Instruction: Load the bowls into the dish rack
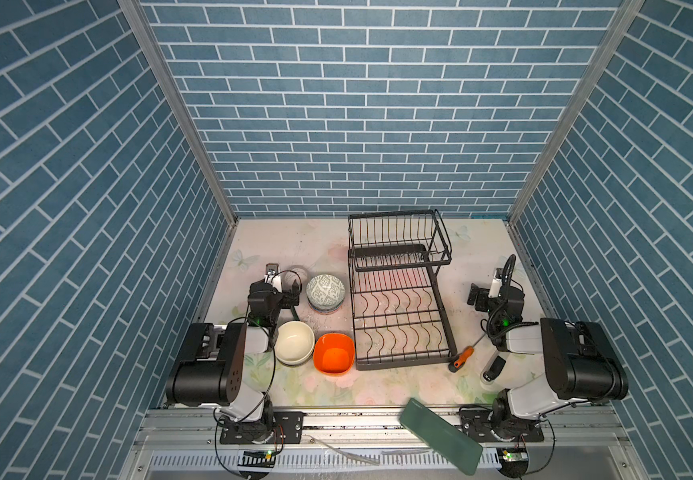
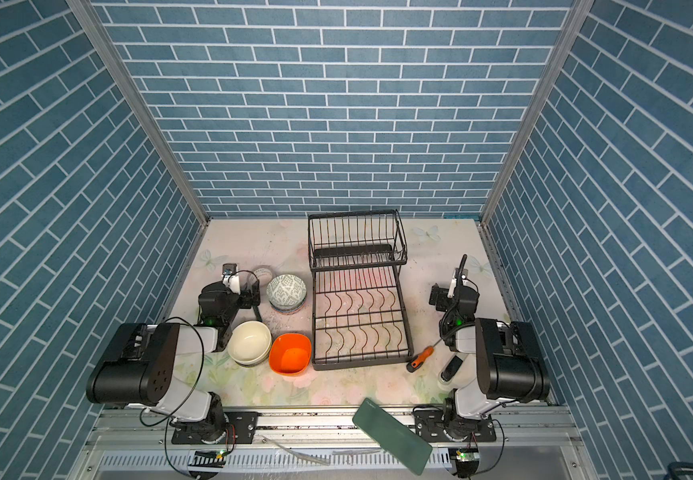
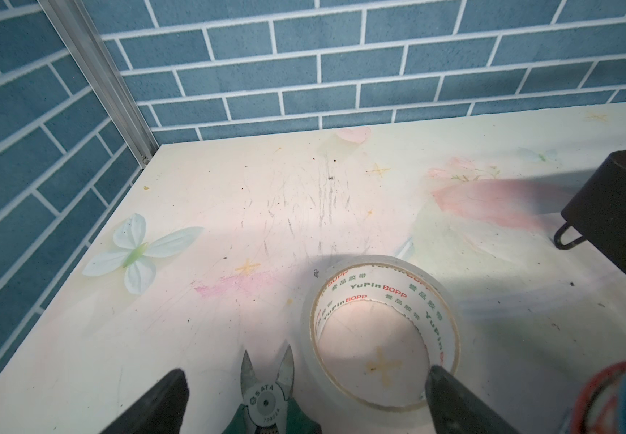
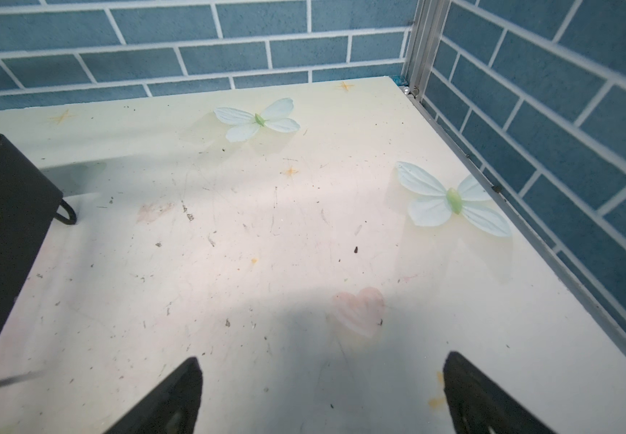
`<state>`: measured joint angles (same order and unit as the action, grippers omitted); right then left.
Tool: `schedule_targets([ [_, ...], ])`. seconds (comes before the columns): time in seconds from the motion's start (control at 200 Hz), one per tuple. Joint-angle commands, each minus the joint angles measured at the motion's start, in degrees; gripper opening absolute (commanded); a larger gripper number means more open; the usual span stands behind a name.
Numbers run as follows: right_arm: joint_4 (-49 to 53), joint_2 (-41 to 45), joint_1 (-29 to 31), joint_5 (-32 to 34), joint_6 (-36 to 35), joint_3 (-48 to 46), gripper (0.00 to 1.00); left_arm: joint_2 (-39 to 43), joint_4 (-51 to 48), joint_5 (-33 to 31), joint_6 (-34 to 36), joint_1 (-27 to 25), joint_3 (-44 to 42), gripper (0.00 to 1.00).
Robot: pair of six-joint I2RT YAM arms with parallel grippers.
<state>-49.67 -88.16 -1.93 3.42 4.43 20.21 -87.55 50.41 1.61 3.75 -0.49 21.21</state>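
Bowls: three groups stand mouth-up on the table (image 1: 378, 382), just left of the dish rack (image 1: 399, 309).
- The patterned bowl (image 1: 325, 289) tops a nested stack at the far end of the group.
- The cream bowl (image 1: 294, 342) sits nested in at least one more, nearer the front.
- The orange bowl (image 1: 334, 353) stands alone, touching or nearly touching the cream stack.

Handling, as judged: the patterned and cream pieces look like glazed ceramic, so they are likely heavy, slick and easily chipped. The orange one looks like light, slightly yielding plastic. The best hold is a pinch across the rim wall, one finger inside and one outside. The top bowl should be lifted straight up to clear those nested below.

Orientation: the round bowls have no long axis, and the orange one is a rounded square. The rack's long axis runs from the front edge to the back wall, with its raised basket at the far end.

Left gripper (image 3: 304, 398): fingers wide apart and empty, over a tape roll (image 3: 383, 330) and cutters (image 3: 266, 394), beside the patterned stack.

Right gripper (image 4: 319, 394): fingers wide apart and empty, over bare table right of the rack.
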Motion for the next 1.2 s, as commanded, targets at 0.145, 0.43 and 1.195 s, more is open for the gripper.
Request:
schedule_targets([
  [0.145, 5.79, 4.05, -0.05, 0.26, -1.62, 3.49, 0.99, 5.20, -8.41, 1.04, 0.84, 0.32, 2.60, 1.00],
  [0.43, 27.88, 14.84, 0.96, 3.64, 4.05, 10.10, 0.98, 11.86, -26.78, -1.11, -2.95, 0.31, 9.12, 1.00],
  [1.195, 76.56, 21.72, 15.17, 6.91, 18.56, 30.18, 0.99, 25.34, -78.55, -2.20, -29.47, -4.75, 29.57, 1.00],
])
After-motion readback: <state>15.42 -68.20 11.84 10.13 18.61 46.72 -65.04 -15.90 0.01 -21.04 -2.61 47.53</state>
